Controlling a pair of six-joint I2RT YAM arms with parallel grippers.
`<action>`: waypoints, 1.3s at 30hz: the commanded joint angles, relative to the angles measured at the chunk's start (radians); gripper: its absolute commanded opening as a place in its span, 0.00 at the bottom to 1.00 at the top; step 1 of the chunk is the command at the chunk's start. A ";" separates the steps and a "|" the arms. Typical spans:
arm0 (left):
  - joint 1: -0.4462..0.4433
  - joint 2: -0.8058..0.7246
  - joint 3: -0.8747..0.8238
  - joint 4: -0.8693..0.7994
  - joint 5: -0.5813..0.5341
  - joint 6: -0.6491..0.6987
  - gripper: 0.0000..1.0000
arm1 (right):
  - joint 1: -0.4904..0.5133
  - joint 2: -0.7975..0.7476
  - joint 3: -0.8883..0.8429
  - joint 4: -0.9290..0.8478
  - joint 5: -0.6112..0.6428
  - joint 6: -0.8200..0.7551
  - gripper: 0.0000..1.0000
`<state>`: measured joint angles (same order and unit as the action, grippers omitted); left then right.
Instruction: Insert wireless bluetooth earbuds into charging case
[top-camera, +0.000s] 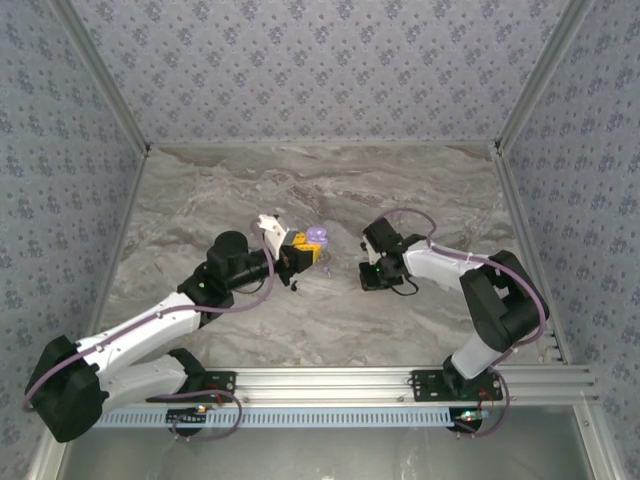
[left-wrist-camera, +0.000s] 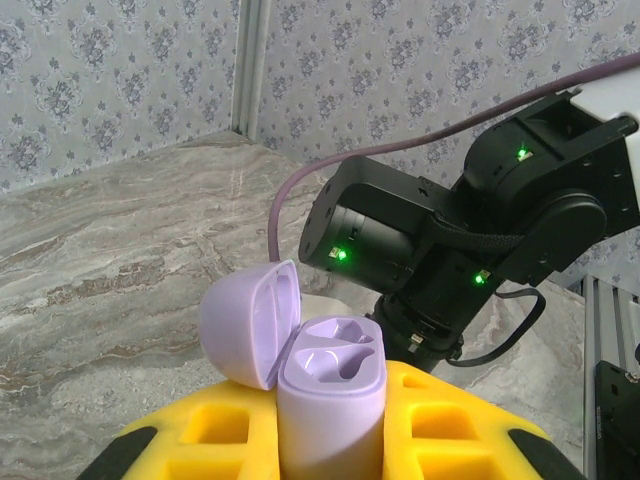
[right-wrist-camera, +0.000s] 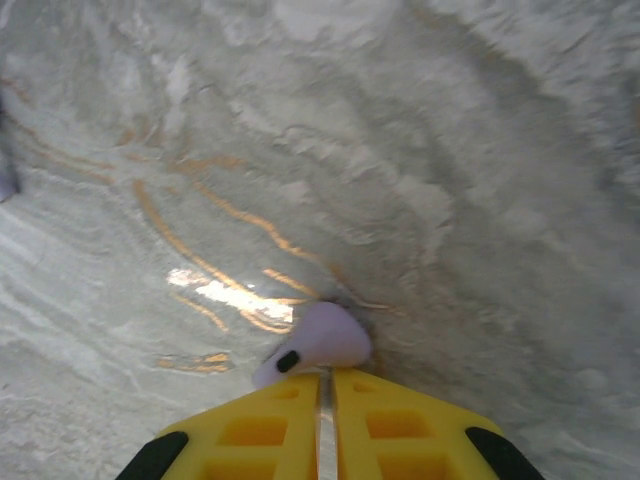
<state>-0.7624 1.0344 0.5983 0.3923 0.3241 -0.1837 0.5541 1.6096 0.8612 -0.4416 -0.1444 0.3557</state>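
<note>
Over the marbled tabletop, hold the left end effector steady: clamped narrow around the lilac charging case, upright between its yellow fingers, lid hinged open to the left, both sockets empty. Right end effector closed to a thin slit, low at the tabletop. Just ahead of its tips, touching them, one lilac earbud with a small black spot. Cannot tell whether really pinched. Better to confirm the grip before lifting, then lower the stem straight into a socket

Smooth glossy plastic charging case
</note>
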 joint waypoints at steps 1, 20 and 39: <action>-0.008 -0.002 -0.002 0.017 -0.013 0.009 0.14 | -0.001 0.022 0.038 -0.069 0.085 0.001 0.12; -0.008 -0.004 0.000 0.013 -0.018 0.016 0.14 | 0.010 -0.057 0.095 -0.138 0.107 -0.027 0.18; -0.008 -0.010 -0.003 0.019 -0.021 0.013 0.14 | 0.017 0.052 0.159 -0.131 0.057 -0.036 0.38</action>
<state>-0.7624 1.0359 0.5900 0.3923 0.3161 -0.1829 0.5610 1.6455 0.9882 -0.5449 -0.1139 0.3073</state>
